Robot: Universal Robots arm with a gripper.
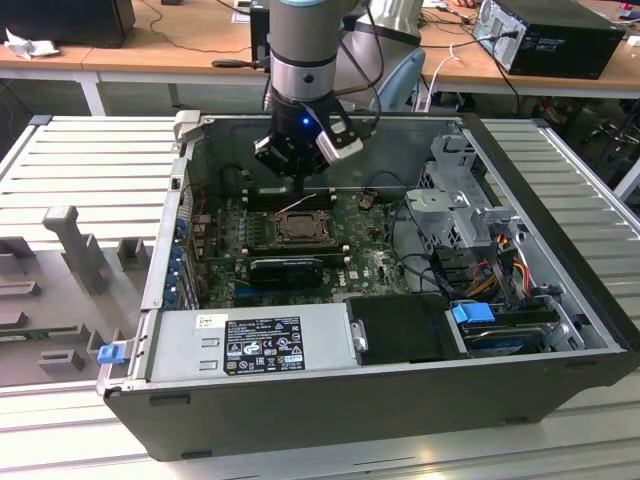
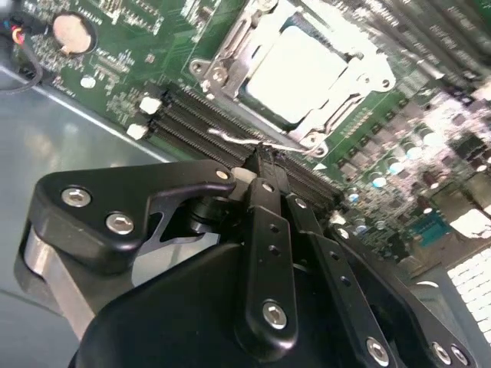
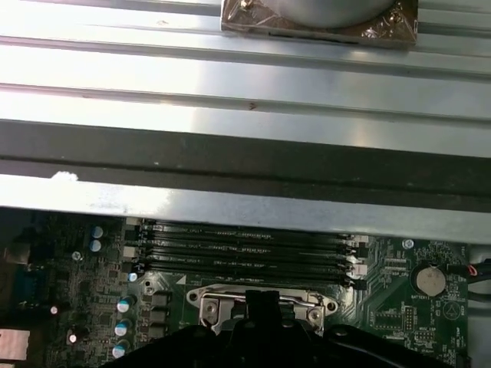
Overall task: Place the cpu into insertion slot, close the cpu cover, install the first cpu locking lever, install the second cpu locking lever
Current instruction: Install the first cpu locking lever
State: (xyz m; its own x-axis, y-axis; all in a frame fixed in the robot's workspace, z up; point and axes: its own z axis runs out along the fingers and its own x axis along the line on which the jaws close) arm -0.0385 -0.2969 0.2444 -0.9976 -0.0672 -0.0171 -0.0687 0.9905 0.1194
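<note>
Nearest in the exterior view, a grey metal power supply box (image 1: 250, 345) runs along the front edge of the open black computer case (image 1: 350, 425), which lies on a ribbed silvery metal counter (image 1: 80, 160); beyond it a long black oblong module (image 1: 287, 270) lies across the green motherboard (image 1: 375, 262), just beside the square dark-framed insertion slot (image 1: 300, 228); bare board separates the slot from the silvery drive cage (image 1: 450, 200) on the exterior view's right, well apart. The black two-fingered end effector (image 1: 297, 180) hangs over the slot's far edge, between the slot and the case's far wall; in the second wrist view its fingers (image 2: 265, 222) meet at the tips, closed, just beside a thin silvery wire lever (image 2: 230, 139); whether they pinch it I cannot tell. Past the tips, the pale silvery square cpu (image 2: 299, 65) sits in the slot, the thin silvery cpu cover (image 2: 229, 46) lying down around its edges.
</note>
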